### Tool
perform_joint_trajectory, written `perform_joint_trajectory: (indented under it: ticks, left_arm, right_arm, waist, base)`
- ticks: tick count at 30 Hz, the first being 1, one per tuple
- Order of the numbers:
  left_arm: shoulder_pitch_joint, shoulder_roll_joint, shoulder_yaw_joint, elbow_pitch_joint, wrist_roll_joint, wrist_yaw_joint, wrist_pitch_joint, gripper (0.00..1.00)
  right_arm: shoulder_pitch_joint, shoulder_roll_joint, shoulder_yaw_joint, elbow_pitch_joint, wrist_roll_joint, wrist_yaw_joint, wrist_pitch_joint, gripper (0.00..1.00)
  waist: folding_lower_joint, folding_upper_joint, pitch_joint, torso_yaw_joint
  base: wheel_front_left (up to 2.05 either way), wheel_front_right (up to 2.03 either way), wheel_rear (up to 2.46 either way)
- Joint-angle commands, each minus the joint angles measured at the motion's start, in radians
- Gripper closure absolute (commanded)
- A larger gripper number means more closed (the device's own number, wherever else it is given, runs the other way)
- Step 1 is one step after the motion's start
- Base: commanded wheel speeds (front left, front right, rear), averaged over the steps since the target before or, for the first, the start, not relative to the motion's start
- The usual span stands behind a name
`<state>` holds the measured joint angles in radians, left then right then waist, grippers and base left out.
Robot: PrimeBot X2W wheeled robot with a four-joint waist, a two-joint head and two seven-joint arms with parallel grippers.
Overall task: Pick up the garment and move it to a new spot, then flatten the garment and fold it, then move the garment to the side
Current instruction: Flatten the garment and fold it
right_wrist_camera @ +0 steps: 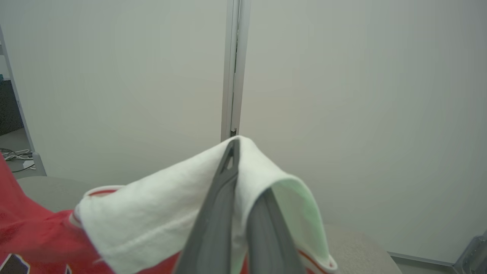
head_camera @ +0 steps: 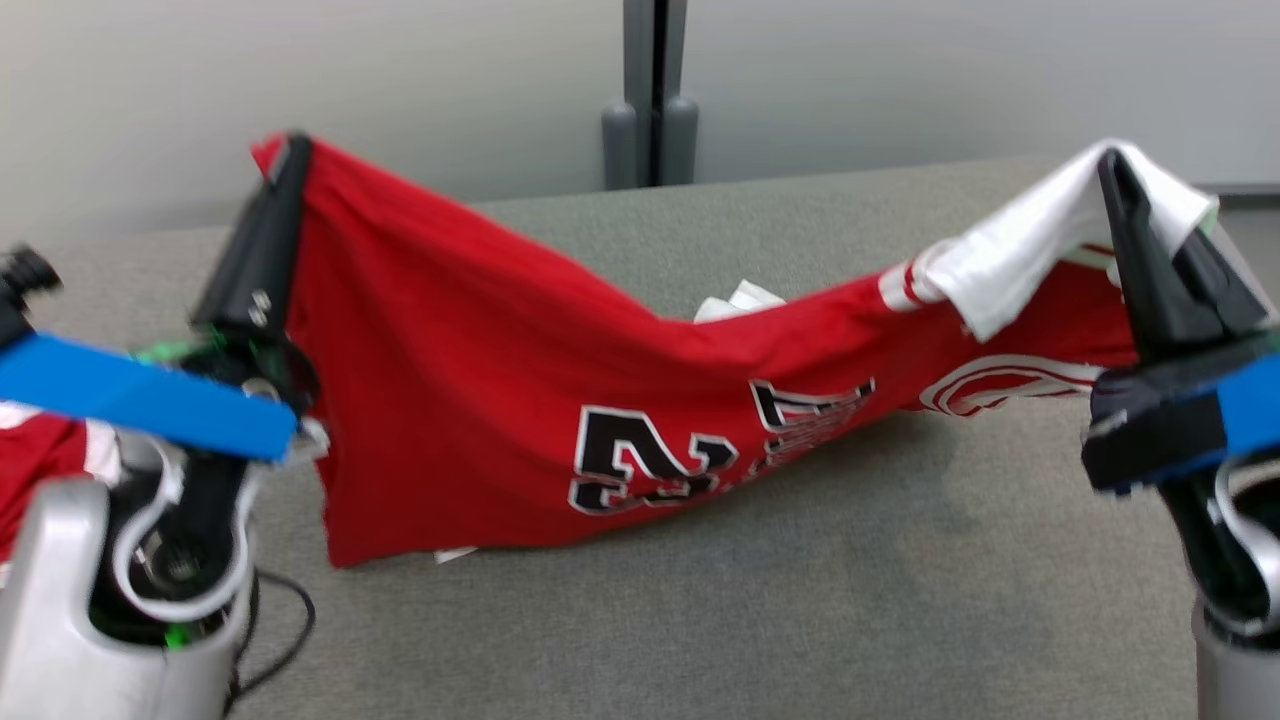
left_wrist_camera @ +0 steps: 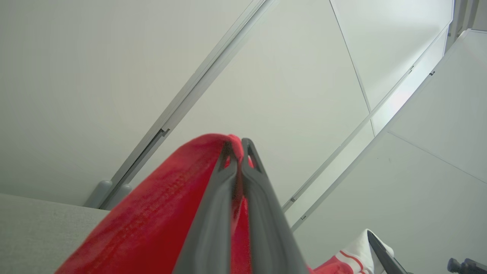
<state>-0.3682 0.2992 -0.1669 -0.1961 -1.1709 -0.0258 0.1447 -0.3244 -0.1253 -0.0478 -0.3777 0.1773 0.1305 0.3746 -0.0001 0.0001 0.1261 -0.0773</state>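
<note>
Pinching red garment [head_camera: 480,370] — left tool [head_camera: 290,150], right tool [head_camera: 1112,160]

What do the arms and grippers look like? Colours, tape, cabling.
Left gripper and right gripper: long tapered dark fingers. Blue tape at each wrist. Pale grey forearms with white cable loops; thin black wire beside the left one.

Grey felt-like table [head_camera: 700,620], far edge near pale wall [head_camera: 400,80]. Red jersey [head_camera: 480,400] sags onto it: lower hem and numbered middle seem to touch top, both ends raised clear. Black cable [head_camera: 290,610] loops at near left. Red-white cloth [head_camera: 40,460] at left edge; contact unclear.
</note>
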Motion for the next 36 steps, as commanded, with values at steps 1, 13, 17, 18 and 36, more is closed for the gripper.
perform_joint_trajectory:
  ticks: [1,13,17,18,36]
  left_arm:
    - [-0.044,0.003,0.009,0.012,-0.003,0.007,0.008,1.00]
    - [-0.604,0.073,0.029,0.330,0.194,-0.002,-0.082,1.00]
    - [-0.761,0.079,0.005,0.424,0.290,-0.046,-0.191,1.00]
    - [-0.790,0.076,-0.002,0.444,0.307,-0.057,-0.216,1.00]
    - [-0.543,0.111,-0.204,0.635,0.304,-0.107,-0.380,1.00]
  right_arm:
    - [-0.043,-0.007,0.004,0.025,0.024,0.000,0.012,1.00]
    - [-0.699,-0.016,0.081,0.549,0.031,0.000,-0.243,1.00]
    - [-0.878,-0.011,0.114,0.697,-0.031,0.000,-0.417,1.00]
    - [-0.915,-0.011,0.116,0.723,-0.040,0.000,-0.456,1.00]
    - [-0.652,-0.053,0.282,0.938,0.196,0.000,-0.410,1.00]
  waist:
    - [0.0001,-0.0001,0.021,0.002]
    - [0.0001,-0.0001,0.292,-0.075]
    - [0.0001,-0.0001,0.321,-0.078]
    - [0.0001,-0.0001,0.321,-0.078]
    - [0.0001,-0.0001,0.312,-0.067]
  base:
    - [0.00,0.00,0.00]
    - [0.00,0.00,0.00]
    - [0.00,0.00,0.00]
    - [0.00,0.00,0.00]
    - [0.00,0.00,0.00]
